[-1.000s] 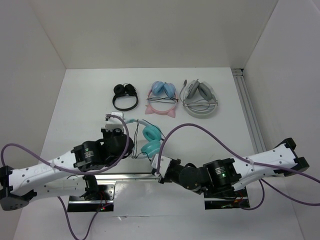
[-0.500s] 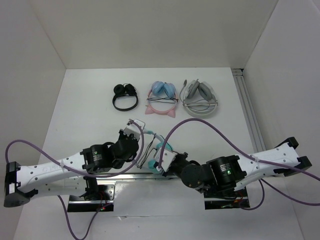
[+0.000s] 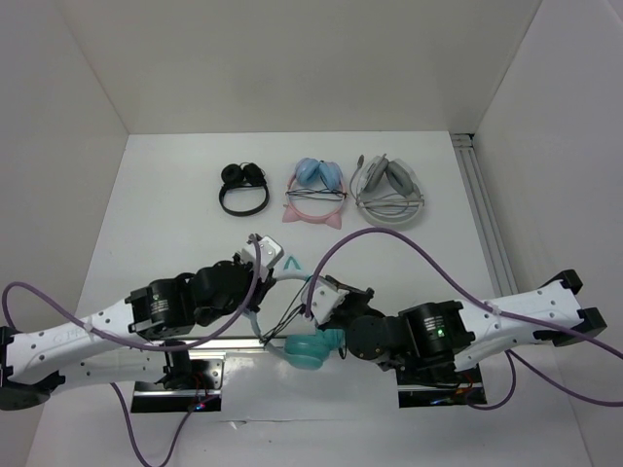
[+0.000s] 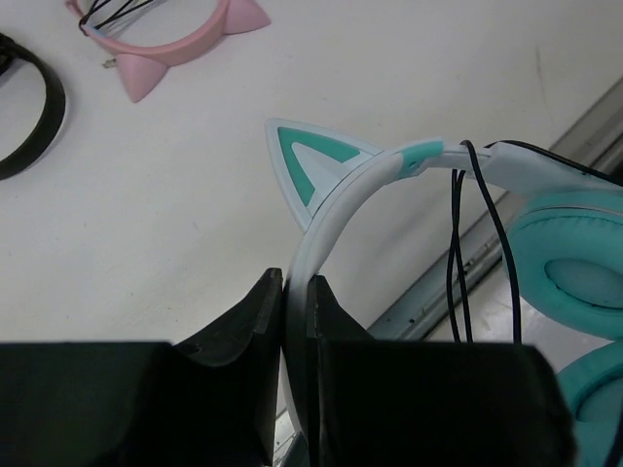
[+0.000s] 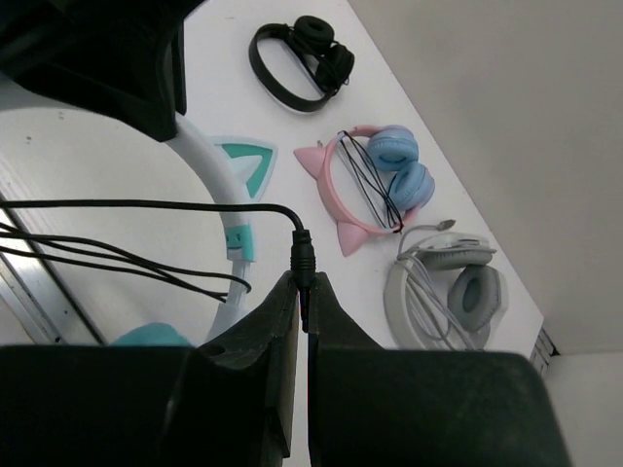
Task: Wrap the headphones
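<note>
Headphones [image 3: 310,352] are being gripped by the headband [image 4: 346,199] in left pincer [image 4: 295,292], plug [image 5: 303,255] in right pincer [image 5: 302,292]; slack cable [image 5: 146,203] beside headband risks being snagged.

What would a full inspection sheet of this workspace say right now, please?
Surface: white table, bare where it shows.
Job's things: teal headphones between the arms at the near edge; black cable in loose loops, partly wrapped around the headband.
Clutter: black headphones, pink headphones and grey headphones in a row at the far side.
Grippers: left gripper shut on the white headband; right gripper shut on the cable's plug.
Cables: purple cables arch over both arms.
Surroundings: white walls; metal rail along the right edge.
</note>
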Motion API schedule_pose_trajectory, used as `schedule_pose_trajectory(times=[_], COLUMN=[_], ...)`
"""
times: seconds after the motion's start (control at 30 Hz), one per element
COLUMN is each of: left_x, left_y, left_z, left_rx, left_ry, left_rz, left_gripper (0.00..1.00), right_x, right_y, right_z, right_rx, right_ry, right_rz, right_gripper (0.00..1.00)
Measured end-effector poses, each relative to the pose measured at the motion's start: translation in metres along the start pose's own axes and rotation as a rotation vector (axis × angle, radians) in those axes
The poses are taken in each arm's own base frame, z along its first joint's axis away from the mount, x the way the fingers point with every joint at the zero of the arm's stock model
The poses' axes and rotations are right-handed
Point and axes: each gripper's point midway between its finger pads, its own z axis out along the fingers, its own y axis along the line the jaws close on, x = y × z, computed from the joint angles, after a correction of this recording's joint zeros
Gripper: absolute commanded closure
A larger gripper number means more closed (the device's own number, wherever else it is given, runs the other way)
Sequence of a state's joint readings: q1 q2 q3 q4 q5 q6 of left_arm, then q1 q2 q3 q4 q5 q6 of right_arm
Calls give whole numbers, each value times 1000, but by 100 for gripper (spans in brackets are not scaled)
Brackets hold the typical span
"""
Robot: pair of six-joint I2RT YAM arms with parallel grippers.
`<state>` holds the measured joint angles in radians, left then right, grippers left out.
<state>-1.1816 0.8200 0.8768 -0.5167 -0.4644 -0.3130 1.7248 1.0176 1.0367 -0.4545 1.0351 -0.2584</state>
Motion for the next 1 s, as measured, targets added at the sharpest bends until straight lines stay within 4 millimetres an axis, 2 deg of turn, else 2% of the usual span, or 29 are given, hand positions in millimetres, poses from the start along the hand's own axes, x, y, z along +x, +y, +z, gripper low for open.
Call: schedule_pose_trajectory(times=[0.2,0.37,0.63,0.83,0.97,1.0], left_x=[-23,-41,-47,-65,-79,-83], left_y=[-14,-13,-17,-18,-14,-14], left_z=[-27,-49,-60,-75,-84,-86], left_rx=[133,188,246,276,266,262], left_ry=[-28,-92,-121,-157,-173,-178], left_rz=[40,81,142,177,191,191], left_gripper=[100,100,100,100,100,100], right_x=[2,4,9,14,13,13], right_y=[-3,1,9,12,10,9], right_z=[-3,-3,-2,-1,0,0], right_rx=[-5,-35,-59,-61,-40,-31], right_ry=[1,4,6,10,7,8], right_rz=[-9,-24,-40,-54,-43,-42], right_gripper=[100,100,100,100,93,88])
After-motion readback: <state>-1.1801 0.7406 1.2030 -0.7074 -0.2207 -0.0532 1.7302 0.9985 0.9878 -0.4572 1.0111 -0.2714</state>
